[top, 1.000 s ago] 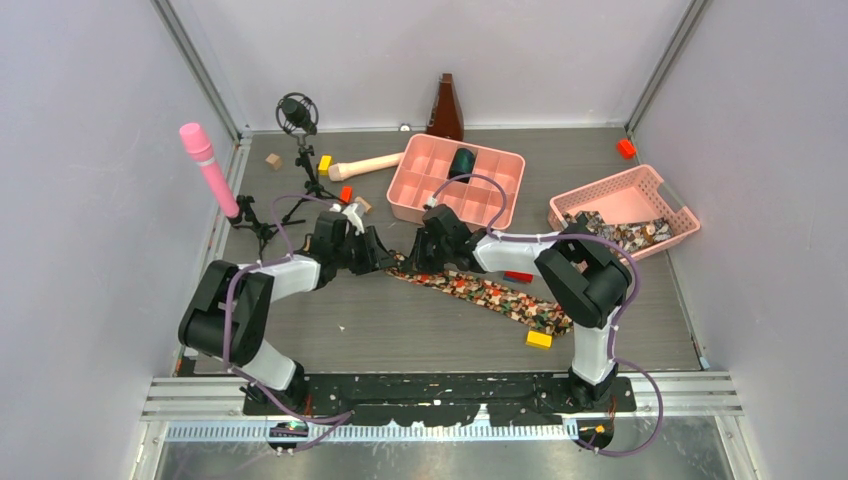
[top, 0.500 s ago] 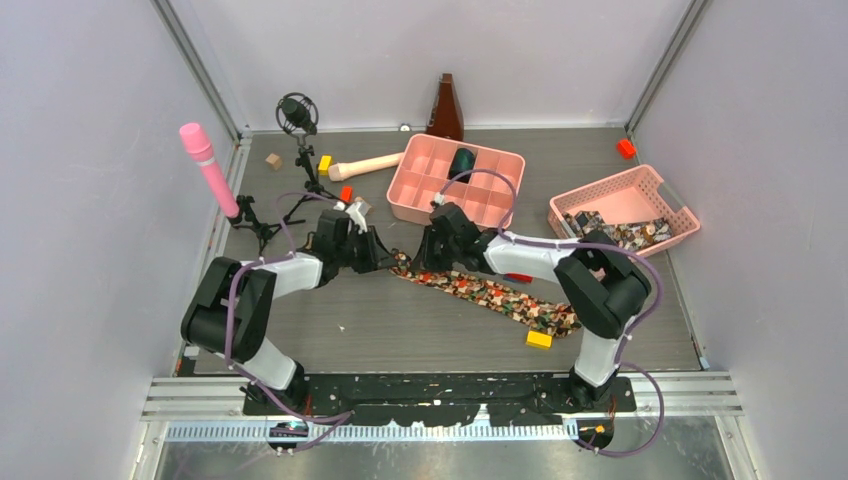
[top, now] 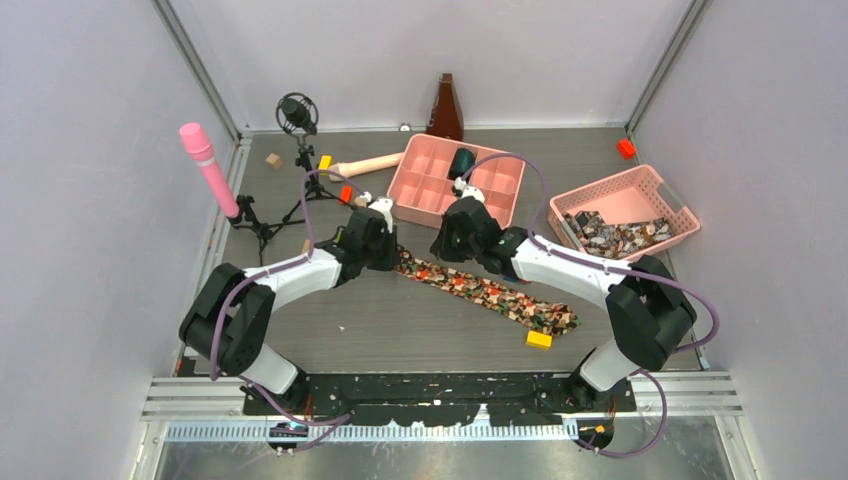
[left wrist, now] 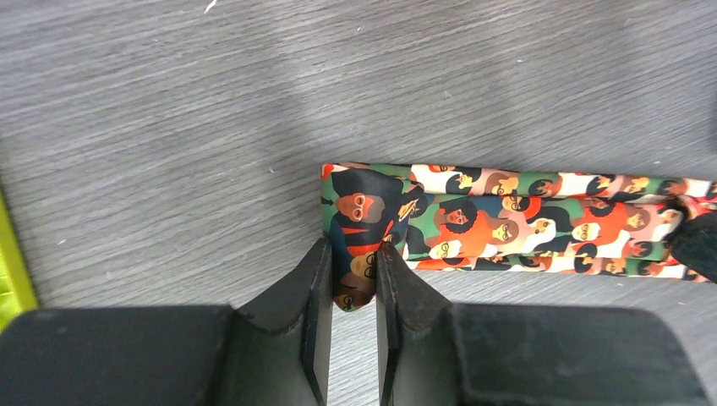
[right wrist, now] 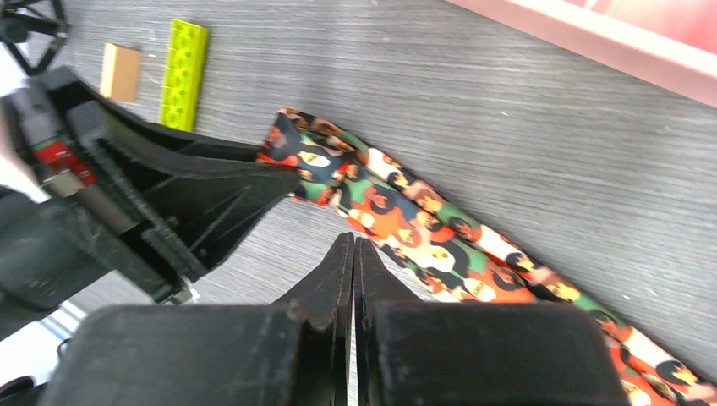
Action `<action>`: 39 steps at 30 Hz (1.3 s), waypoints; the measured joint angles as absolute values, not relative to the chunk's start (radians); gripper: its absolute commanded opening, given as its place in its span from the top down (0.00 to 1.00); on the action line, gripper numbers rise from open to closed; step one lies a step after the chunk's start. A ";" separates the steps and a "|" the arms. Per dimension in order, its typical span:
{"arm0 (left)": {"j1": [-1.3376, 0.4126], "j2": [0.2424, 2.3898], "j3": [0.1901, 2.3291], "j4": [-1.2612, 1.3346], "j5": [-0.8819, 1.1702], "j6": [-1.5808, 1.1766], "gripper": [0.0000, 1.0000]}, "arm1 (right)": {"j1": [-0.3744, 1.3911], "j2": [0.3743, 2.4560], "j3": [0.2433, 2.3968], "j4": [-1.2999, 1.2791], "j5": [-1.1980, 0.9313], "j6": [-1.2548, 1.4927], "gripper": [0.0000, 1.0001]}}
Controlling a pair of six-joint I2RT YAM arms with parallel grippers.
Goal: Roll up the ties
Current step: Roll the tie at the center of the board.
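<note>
A tie [top: 490, 292] with a dark, red, orange, white and green print lies flat and slants across the table's middle. My left gripper [top: 387, 255] is shut on its folded left end; in the left wrist view the fingers [left wrist: 353, 258] pinch the fold of the tie [left wrist: 524, 211]. My right gripper [top: 452, 247] is shut and empty, with its tips [right wrist: 353, 243] raised just behind the tie [right wrist: 406, 216], close to the left gripper [right wrist: 211, 194]. More ties [top: 615, 235] lie heaped in the pink basket [top: 655, 180].
A pink compartment tray [top: 420, 195] behind the grippers holds a dark roll [top: 462, 162]. A pink cylinder on a stand [top: 208, 170], a microphone tripod [top: 297, 115], a metronome [top: 446, 108] and a wooden mallet [top: 365, 165] stand at the back. A yellow block [top: 539, 339] and a red block [top: 626, 148] lie loose.
The right gripper has moved right and a little back. The right arm's elbow has swung out to the right.
</note>
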State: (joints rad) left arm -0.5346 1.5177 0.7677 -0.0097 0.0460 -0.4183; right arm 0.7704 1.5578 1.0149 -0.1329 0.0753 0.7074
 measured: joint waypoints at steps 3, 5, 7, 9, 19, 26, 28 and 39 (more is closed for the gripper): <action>-0.592 1.518 0.796 -0.051 -0.064 -0.377 1.00 | 0.770 1.549 0.990 -0.154 0.109 0.706 0.95; -0.624 1.518 0.812 -0.075 -0.131 -0.350 1.00 | 0.770 1.539 0.972 -0.168 0.131 0.706 0.95; -0.649 1.518 0.822 -0.094 -0.186 -0.328 1.00 | 0.770 1.525 0.964 -0.181 0.154 0.706 0.95; -0.666 1.518 0.830 -0.110 -0.231 -0.309 1.00 | 0.770 1.504 0.958 -0.191 0.185 0.709 0.95; -0.761 1.571 0.886 -0.157 -0.455 -0.240 1.00 | 0.756 1.382 0.900 -0.218 0.316 0.719 0.95; -0.852 1.671 0.947 -0.180 -0.614 -0.183 1.00 | 0.743 1.365 0.890 -0.220 0.352 0.729 0.95; -0.871 1.689 0.956 -0.185 -0.652 -0.171 1.00 | 0.741 1.365 0.889 -0.223 0.357 0.732 0.95; -0.925 1.736 0.971 -0.185 -0.733 -0.146 0.83 | 0.730 1.332 0.877 -0.238 0.369 0.738 0.87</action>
State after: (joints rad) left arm -0.9249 1.7363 0.9710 -0.1852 -0.7334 -0.1455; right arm 0.7300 1.3323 0.8772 -0.2382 0.3695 0.7376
